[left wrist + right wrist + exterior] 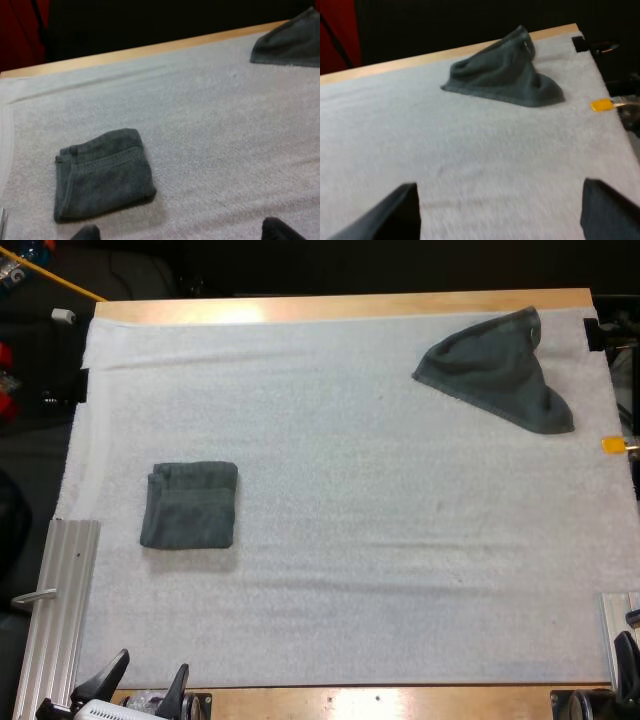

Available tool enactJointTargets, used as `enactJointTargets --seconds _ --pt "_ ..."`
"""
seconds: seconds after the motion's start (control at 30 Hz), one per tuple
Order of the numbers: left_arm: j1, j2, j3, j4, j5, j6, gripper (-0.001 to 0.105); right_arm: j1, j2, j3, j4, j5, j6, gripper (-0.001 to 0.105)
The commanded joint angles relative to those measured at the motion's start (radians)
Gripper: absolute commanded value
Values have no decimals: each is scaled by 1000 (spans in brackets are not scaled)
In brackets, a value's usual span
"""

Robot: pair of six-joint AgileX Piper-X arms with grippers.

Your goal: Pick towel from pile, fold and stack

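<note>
A folded dark grey-green towel (190,505) lies flat on the left half of the white mat (350,540). A crumpled towel (497,370) of the same colour sits heaped at the mat's far right corner. My left gripper (145,682) hovers at the near left edge, open, its fingers apart and holding nothing. From the left wrist, the folded towel (102,172) lies just ahead of the left gripper (182,232). My right gripper (500,215) is open over bare mat, well short of the crumpled towel (507,75).
An aluminium rail (58,615) runs along the mat's near left side, and a shorter one (615,608) stands at the near right. The wooden table edge (340,308) borders the far side. Bare mat stretches between the two towels.
</note>
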Motion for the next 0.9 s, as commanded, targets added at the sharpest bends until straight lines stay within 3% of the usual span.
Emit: enactJointTargets --seconds 0.0,0.17,0.37,0.87 --pt "-6 -132 -3 24 6 4 61 1 -41 9 0 4 -17 64" --pt "-6 -140 1 37 21 -6 61 1 -41 34 -1 11 -17 64" --pt "-6 -140 73 1 21 1 61 1 -39 69 -58 11 -17 64" --pt "-6 -137 240 -393 21 1 61 1 -36 205 -332 11 -17 64"
